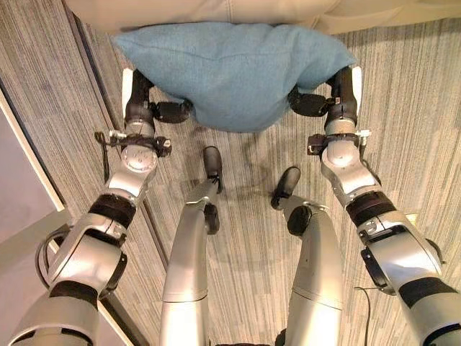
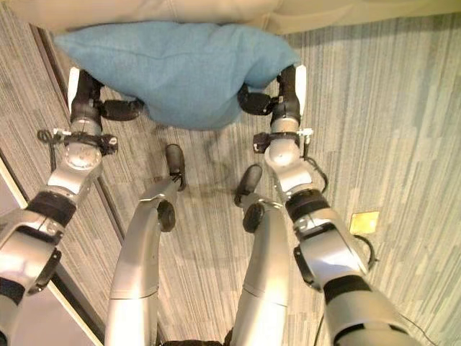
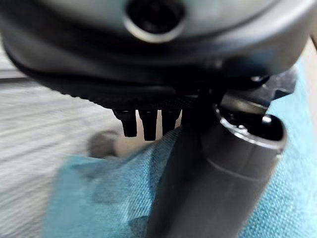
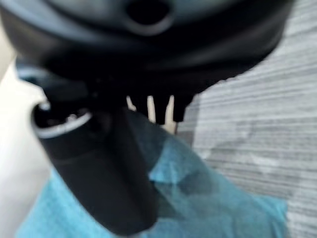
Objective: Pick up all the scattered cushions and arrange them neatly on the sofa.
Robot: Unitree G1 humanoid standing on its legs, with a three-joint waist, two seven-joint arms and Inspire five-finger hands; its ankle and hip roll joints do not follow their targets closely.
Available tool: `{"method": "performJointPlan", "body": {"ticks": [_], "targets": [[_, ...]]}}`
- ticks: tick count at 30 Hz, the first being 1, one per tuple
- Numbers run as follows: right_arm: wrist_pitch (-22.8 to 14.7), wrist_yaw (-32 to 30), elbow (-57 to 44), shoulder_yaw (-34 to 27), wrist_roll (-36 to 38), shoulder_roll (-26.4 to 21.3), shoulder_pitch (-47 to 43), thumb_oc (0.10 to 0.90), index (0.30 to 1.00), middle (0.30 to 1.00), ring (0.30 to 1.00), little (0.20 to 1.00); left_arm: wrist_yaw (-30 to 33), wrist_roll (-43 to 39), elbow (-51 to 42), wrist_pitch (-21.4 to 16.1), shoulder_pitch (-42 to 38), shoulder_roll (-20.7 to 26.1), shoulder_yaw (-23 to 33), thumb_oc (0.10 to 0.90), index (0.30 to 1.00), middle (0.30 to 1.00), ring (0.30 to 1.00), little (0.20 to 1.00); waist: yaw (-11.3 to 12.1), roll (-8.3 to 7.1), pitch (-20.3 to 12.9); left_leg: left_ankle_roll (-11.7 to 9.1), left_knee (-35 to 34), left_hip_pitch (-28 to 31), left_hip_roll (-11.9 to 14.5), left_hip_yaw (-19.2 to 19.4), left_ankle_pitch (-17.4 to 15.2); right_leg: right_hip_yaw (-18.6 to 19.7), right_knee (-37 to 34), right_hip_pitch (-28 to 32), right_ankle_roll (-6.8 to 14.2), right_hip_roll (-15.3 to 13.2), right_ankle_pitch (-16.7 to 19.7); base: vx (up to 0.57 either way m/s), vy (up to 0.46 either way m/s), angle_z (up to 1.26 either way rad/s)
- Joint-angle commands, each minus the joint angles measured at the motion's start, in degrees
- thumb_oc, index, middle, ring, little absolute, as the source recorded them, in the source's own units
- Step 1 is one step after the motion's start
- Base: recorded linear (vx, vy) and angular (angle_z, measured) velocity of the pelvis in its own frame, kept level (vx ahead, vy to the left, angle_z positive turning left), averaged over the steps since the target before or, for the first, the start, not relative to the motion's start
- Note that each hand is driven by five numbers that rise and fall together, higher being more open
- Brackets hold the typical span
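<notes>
We see grey striped carpet (image 1: 403, 108) meeting the beige sofa (image 1: 216, 11), our left hand (image 1: 162, 110) and right hand (image 1: 313, 103) pinching the teal cushion (image 1: 230, 72) between them

Count, present frame: one blue cushion (image 1: 234, 72), the single cushion in sight. Two robot hands on it, one per end: left hand (image 1: 162, 110), right hand (image 1: 317, 103). One beige sofa (image 1: 216, 11), front edge along the far side. One striped grey carpet (image 1: 238, 245). One small yellow floor plate (image 2: 364, 222) set in the carpet.
</notes>
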Motion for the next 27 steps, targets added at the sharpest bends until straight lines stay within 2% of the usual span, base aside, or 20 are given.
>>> {"method": "performJointPlan", "body": {"ticks": [1, 3, 4, 5, 7, 10, 14, 18, 21, 23, 26, 27], "targets": [[-4.3, 0.3, -2.9, 3.6, -0.6, 3.4, 0.6, 0.8, 0.9, 0.9, 0.9, 0.9, 1.0, 1.5, -2.2, -3.4, 1.3, -1.3, 1.1, 0.8, 0.9, 0.9, 0.9, 0.9, 0.1, 1.14, -7.9, -2.5, 5.9, -2.9, -2.0, -4.3, -9.8, 1.9, -7.0, -0.1, 3.5, 1.5, 3.1, 0.04, -0.037, 0.05], [-3.9, 0.3, -2.6, 5.3, -1.2, 4.9, -2.0, 0.8, 0.9, 0.9, 0.9, 0.9, 0.8, 0.7, -1.5, -3.2, -1.7, -3.2, -0.5, 0.8, 0.9, 0.9, 0.9, 0.9, -0.2, 0.76, -8.5, -2.5, 6.2, -4.3, -2.3, -4.5, -9.8, 1.8, -6.8, -1.3, 3.4, 1.6, 3.1, 0.04, -0.027, 0.07], [-4.0, 0.4, -2.8, 5.9, -1.1, 6.0, -2.6, 0.502, 0.453, 0.453, 0.453, 0.453, 0.7, -0.2, -1.6, -3.4, -2.7, -4.6, -1.0, 0.557, 0.535, 0.535, 0.535, 0.535, -0.3, 0.59, -8.8, -2.5, 6.0, -4.6, -2.4, -4.6, -9.6, 1.8, -6.8, -1.8, 3.4, 1.7, 3.2, 0.02, -0.017, 0.04], [-4.0, 0.4, -2.7, 5.9, -1.0, 6.0, -2.6, 0.4, 0.3, 0.3, 0.3, 0.3, 0.7, -0.2, -1.5, -3.4, -2.7, -4.6, -1.1, 0.4, 0.3, 0.3, 0.3, 0.3, -0.2, 0.58, -8.9, -2.5, 6.0, -4.7, -2.4, -4.6, -9.6, 1.8, -6.8, -1.9, 3.4, 1.7, 3.2, 0.01, -0.016, 0.04], [-4.5, 0.7, -4.4, 5.9, -0.7, 7.2, -2.6, 0.4, 0.3, 0.3, 0.3, 0.3, 0.6, -1.3, -2.3, -3.8, -2.8, -6.2, -1.0, 0.4, 0.3, 0.3, 0.3, 0.3, -0.4, 0.32, -9.4, -2.5, 5.5, -5.1, -2.4, -4.6, -9.4, 1.8, -7.3, -2.3, 3.6, 2.0, 3.5, 0.0, -0.003, 0.02], [-5.5, 1.1, -8.4, 5.2, -1.6, 6.9, -0.6, 0.4, 0.3, 0.3, 0.3, 0.3, -0.2, -2.2, -5.8, -4.5, -0.9, -5.9, 0.2, 0.4, 0.3, 0.3, 0.3, 0.3, -0.6, 0.11, -10.9, -2.5, 3.4, -4.2, -2.5, -4.5, -8.9, 1.6, -8.7, -1.8, 4.1, 2.7, 4.2, -0.01, 0.0, -0.05], [-6.5, 2.1, -12.4, 2.6, -2.3, 6.6, 3.9, 0.4, 0.3, 0.3, 0.3, 0.3, -0.9, -2.4, -10.1, -5.2, 3.5, -6.6, 3.3, 0.4, 0.3, 0.3, 0.3, 0.3, -0.7, 0.11, -12.2, -2.7, -1.4, -0.5, -2.2, -4.5, -7.8, 1.1, -12.4, 1.2, 4.5, 3.3, 5.3, -0.03, -0.021, -0.08], [-7.8, 4.2, -22.5, -1.1, -5.1, 5.4, 13.7, 0.4, 0.3, 0.3, 0.3, 0.3, -3.7, -0.2, -19.4, -6.0, 13.7, -8.2, 6.6, 0.4, 0.3, 0.3, 0.3, 0.3, -1.0, 0.41, -12.9, -3.7, -9.4, 9.8, -1.4, -4.7, -5.9, -0.2, -20.1, 11.3, 5.2, 3.8, 7.2, -0.1, -0.065, 0.02], [-7.8, 5.0, -25.7, -2.4, -6.3, 5.1, 17.3, 0.4, 0.3, 0.3, 0.3, 0.3, -4.6, -0.3, -22.3, -6.4, 17.6, -9.1, 8.1, 0.4, 0.3, 0.3, 0.3, 0.3, -1.0, 0.42, -13.4, -4.1, -12.1, 14.0, -1.2, -5.1, -5.4, -0.7, -22.8, 15.3, 5.4, 4.0, 7.8, -0.04, -0.074, -0.01], [-8.1, 6.1, -28.3, -3.2, -6.9, 5.1, 21.3, 0.4, 0.3, 0.3, 0.3, 0.3, -5.6, -0.3, -24.1, -6.7, 20.8, -10.3, 8.6, 0.4, 0.3, 0.3, 0.3, 0.3, -1.0, 0.43, -14.0, -4.8, -15.2, 18.8, -1.0, -5.4, -4.9, -1.5, -25.4, 19.5, 5.6, 4.0, 8.0, -0.01, -0.092, 0.0], [-8.6, 8.1, -32.7, -4.4, -7.9, 4.4, 28.6, 0.4, 0.3, 0.3, 0.3, 0.3, -6.7, 2.6, -28.3, -6.9, 26.4, -10.2, 8.1, 0.4, 0.3, 0.3, 0.3, 0.3, -1.2, 0.4, -14.4, -5.9, -19.6, 27.0, -0.7, -5.7, -4.0, -3.1, -30.7, 28.0, 5.7, 4.3, 8.6, 0.01, -0.167, 0.04], [-9.2, 9.2, -35.1, -5.2, -8.3, 4.2, 33.3, 0.4, 0.3, 0.3, 0.3, 0.3, -8.0, 3.2, -30.7, -7.5, 30.0, -10.3, 8.1, 0.4, 0.3, 0.3, 0.3, 0.3, -1.3, 0.32, -15.1, -6.8, -23.2, 32.9, -0.4, -6.1, -3.2, -4.4, -34.4, 34.0, 5.8, 5.0, 8.9, 0.06, -0.208, 0.01]]}}
